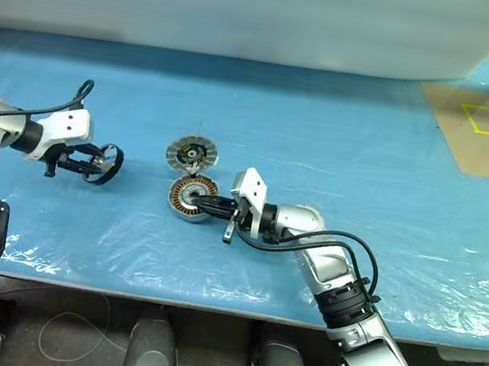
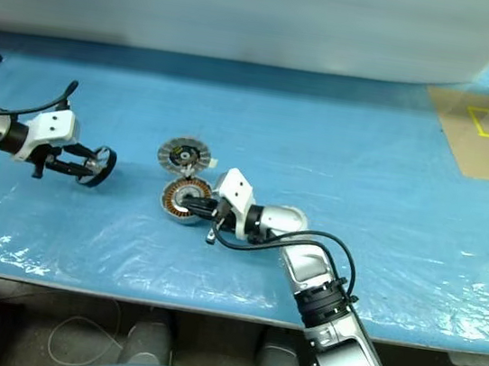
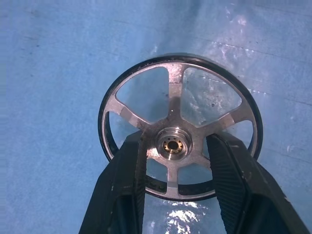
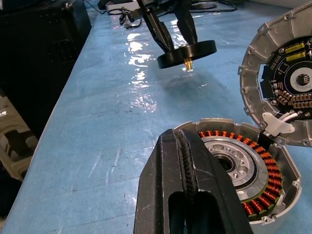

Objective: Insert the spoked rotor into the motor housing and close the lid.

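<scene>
Plainly showing three motor parts and two end effectors over the blue-covered table [image 1: 368, 146]: one spoked rotor [image 1: 104, 163], one motor housing [image 1: 190, 196], one lid [image 1: 192, 153]. Hanging at the far left, well apart from the other two parts, raised clear of the table, rotor pinched between the two black fingers [image 3: 229, 170] of the left end effector [image 1: 92, 163], fingers straddling the hub across the spokes. Carrying six silver spokes inside a dark rim, with the rotor's axis tilted and a small brass shaft tip pointing down toward the table in the right wrist view. Sitting flat near the table's middle, housing with copper windings and open face turned upward, axis upright. Lying just behind the housing and touching its rim, lid with ribbed ring and dark circuit centre showing. Reaching over the housing's middle, right end effector [image 1: 219, 205] with fingers clenched together, grasping nothing, lying nearly level and pointing left.
</scene>
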